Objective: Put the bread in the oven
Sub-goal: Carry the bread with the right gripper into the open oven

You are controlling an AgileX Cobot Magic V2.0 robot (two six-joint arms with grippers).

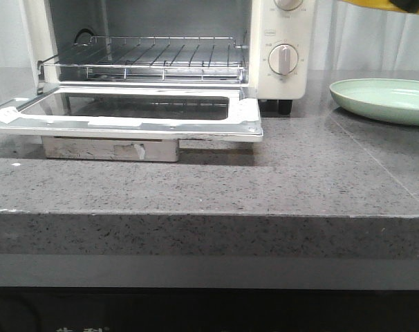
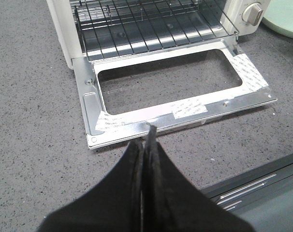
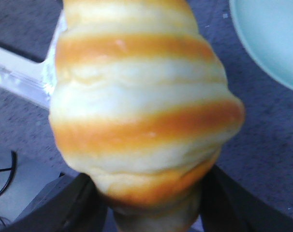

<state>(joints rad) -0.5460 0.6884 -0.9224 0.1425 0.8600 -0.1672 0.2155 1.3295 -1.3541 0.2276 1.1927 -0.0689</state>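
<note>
- Your right end effector (image 3: 151,212) was clamped on the glossy, ridged, golden-yellow bread with orange-brown stripes (image 3: 141,106), held above the grey speckled bench (image 1: 278,173) near the pale green plate (image 1: 382,100).
- The cream-white oven (image 1: 278,41) stood with its glass door (image 1: 126,117) dropped flat and its wire rack (image 1: 154,59) bare.
- You had lifted the bread; carrying and placing it remained.
- Your left end effector (image 2: 146,145) was pressed together, holding nothing.

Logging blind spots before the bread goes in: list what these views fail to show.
- Right gripper: right wrist view, the bread covers most of its fingers; front view shows only a yellow sliver at the top edge.
- Oven top: front view, cut off by the edge.
- Knob markings: too small.
- Plate: cut off in every view.
</note>
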